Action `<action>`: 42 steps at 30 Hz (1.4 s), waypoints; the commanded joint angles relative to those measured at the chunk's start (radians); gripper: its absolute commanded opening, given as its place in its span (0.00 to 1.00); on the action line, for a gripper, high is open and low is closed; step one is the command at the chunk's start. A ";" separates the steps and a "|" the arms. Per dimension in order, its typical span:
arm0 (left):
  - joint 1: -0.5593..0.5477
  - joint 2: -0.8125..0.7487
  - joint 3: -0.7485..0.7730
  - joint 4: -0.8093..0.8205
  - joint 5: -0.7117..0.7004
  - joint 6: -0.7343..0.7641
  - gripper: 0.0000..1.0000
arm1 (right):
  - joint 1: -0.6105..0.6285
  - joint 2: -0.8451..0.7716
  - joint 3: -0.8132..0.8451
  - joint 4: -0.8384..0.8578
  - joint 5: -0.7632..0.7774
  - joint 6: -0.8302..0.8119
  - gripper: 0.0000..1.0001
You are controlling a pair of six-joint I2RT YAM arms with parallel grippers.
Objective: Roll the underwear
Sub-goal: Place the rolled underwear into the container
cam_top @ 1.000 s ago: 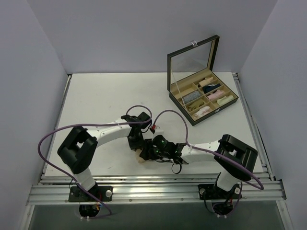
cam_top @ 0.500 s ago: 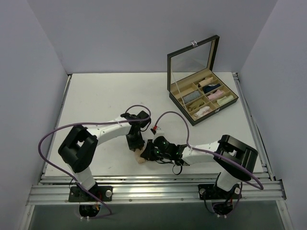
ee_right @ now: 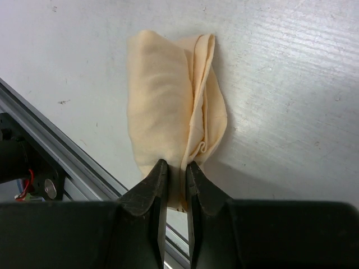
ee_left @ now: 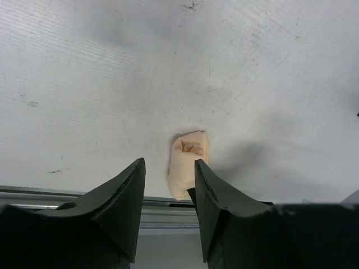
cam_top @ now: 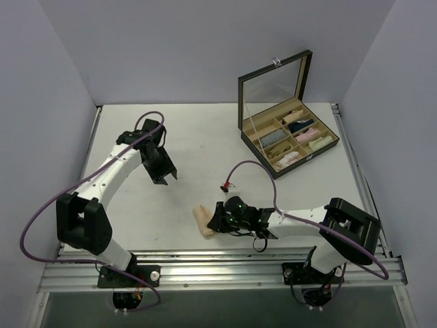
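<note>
The underwear (cam_top: 203, 221) is a small peach-beige bundle, folded over itself, lying near the table's front edge. In the right wrist view its folded layers (ee_right: 162, 106) run from the fingertips away across the table. My right gripper (cam_top: 217, 222) (ee_right: 176, 165) is shut on the near end of the underwear, pinching the cloth between both tips. Up at the back left of the table, well away from the cloth, my left gripper (cam_top: 162, 171) (ee_left: 168, 163) stands open and holds nothing. The left wrist view shows the underwear (ee_left: 188, 162) far off on the table beyond the fingers.
A black compartment box (cam_top: 307, 159) with its glass lid up stands at the back right, holding several cloth rolls. A metal rail (cam_top: 218, 266) runs along the table's front edge just beyond the underwear. A small red-tipped connector (cam_top: 224, 186) sits on my right wrist.
My left arm has swung from beside the underwear up to the back left, and its jaws have opened wider. My right gripper has shut on the underwear.
</note>
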 commanded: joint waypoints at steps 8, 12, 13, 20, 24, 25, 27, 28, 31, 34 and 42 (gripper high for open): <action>0.045 -0.101 -0.081 0.040 0.201 0.083 0.48 | -0.187 -0.211 0.232 -0.409 0.015 -0.125 0.00; 0.044 -0.098 -0.115 0.076 0.261 0.086 0.48 | -0.391 -0.262 0.356 -0.541 -0.031 -0.188 0.00; 0.044 -0.097 -0.117 0.077 0.270 0.088 0.48 | -0.429 -0.267 0.378 -0.552 -0.059 -0.195 0.00; 0.044 -0.111 -0.106 0.104 0.350 0.103 0.48 | -0.649 -0.151 0.687 -0.659 0.114 -0.220 0.00; 0.044 -0.109 -0.089 0.099 0.396 0.111 0.48 | -0.692 0.037 0.833 -0.627 0.203 -0.209 0.00; 0.044 -0.109 -0.088 0.093 0.407 0.111 0.48 | -0.707 0.072 0.864 -0.625 0.211 -0.199 0.00; 0.044 -0.109 -0.083 0.085 0.418 0.108 0.48 | -0.726 0.181 0.953 -0.627 0.260 -0.174 0.00; 0.044 -0.109 -0.083 0.079 0.418 0.106 0.48 | -0.729 0.211 0.976 -0.621 0.277 -0.166 0.00; 0.048 -0.106 -0.077 0.052 0.407 0.100 0.48 | -0.744 0.322 1.044 -0.599 0.320 -0.122 0.00; 0.050 -0.091 -0.046 -0.010 0.393 0.117 0.48 | -0.767 0.388 1.058 -0.512 0.288 -0.110 0.00; 0.054 -0.045 -0.032 -0.025 0.370 0.108 0.47 | -0.798 0.575 1.171 -0.498 0.315 -0.061 0.00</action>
